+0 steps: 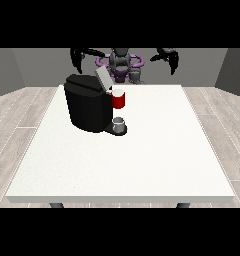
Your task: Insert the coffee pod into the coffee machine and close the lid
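Note:
The black coffee machine (87, 107) stands on the white table (142, 160), left of its middle. Its grey lid (102, 77) is tilted up and open. Under the lid is the red brew head (119, 100) with a small pale round top (118, 92); I cannot tell whether that is the pod. A small grey cup-shaped thing (120, 122) sits on the machine's base. Both hands hang in the air beyond the table's far edge, holding nothing. The hand at the view's left (77, 56) is above and behind the machine. The hand at the view's right (169, 56) is far off to the right.
The robot's torso (120, 62) is behind the table's far edge, with a small grey object (136, 75) beside it. Bare white tabletop stretches right of and in front of the machine. A wooden floor surrounds the table.

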You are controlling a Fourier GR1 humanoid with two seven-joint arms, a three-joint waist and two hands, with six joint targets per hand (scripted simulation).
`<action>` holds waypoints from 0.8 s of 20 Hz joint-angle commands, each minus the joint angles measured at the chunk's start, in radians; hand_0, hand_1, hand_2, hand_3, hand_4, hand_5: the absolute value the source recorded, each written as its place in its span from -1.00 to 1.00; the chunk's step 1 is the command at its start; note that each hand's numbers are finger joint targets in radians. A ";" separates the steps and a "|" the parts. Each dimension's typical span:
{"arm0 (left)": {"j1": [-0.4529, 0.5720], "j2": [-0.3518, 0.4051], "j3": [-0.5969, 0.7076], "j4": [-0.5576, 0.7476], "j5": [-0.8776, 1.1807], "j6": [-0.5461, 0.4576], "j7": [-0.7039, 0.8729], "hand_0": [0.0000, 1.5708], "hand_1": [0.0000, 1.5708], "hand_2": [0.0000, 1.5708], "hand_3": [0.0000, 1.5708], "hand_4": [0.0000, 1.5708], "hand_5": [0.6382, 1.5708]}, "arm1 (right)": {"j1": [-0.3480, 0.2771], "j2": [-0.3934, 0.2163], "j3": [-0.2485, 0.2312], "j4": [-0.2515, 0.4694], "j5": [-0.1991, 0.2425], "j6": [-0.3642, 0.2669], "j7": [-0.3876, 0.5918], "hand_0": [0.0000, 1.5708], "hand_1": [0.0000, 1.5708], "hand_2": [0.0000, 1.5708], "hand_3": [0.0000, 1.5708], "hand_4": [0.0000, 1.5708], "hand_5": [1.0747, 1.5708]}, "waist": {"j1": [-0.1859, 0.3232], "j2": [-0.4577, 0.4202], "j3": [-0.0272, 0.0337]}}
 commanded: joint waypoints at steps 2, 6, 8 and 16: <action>0.088 -0.002 -0.019 -0.142 0.032 0.007 0.013 -1.00 -1.00 -1.00 -1.00 -0.55 1.00 | -0.027 0.012 0.006 0.042 -0.018 0.019 -0.038 -1.00 -1.00 -1.00 -1.00 -0.92 1.00 | -0.023 0.066 -0.0003; 0.135 0.040 -0.030 -0.229 0.072 -0.014 0.061 -1.00 -1.00 -1.00 -1.00 -0.64 1.00 | -0.089 0.013 0.036 0.052 -0.007 0.018 0.020 -1.00 -1.00 -1.00 -1.00 -1.00 1.00 | -0.046 0.086 -0.0005; 0.175 -0.005 -0.094 -0.317 0.074 0.015 0.108 -1.00 -1.00 -1.00 -1.00 -0.62 1.00 | -0.066 0.019 0.036 0.103 0.018 -0.005 -0.031 -1.00 -1.00 -1.00 -1.00 -1.00 1.00 | 0.000 0.067 -0.0002; 0.193 0.049 -0.067 -0.440 0.107 0.009 0.106 -1.00 -1.00 -1.00 -1.00 -0.52 1.00 | -0.177 0.045 0.072 0.133 0.023 0.009 -0.074 -1.00 -1.00 -1.00 -1.00 -1.00 1.00 | -0.046 0.185 -0.0004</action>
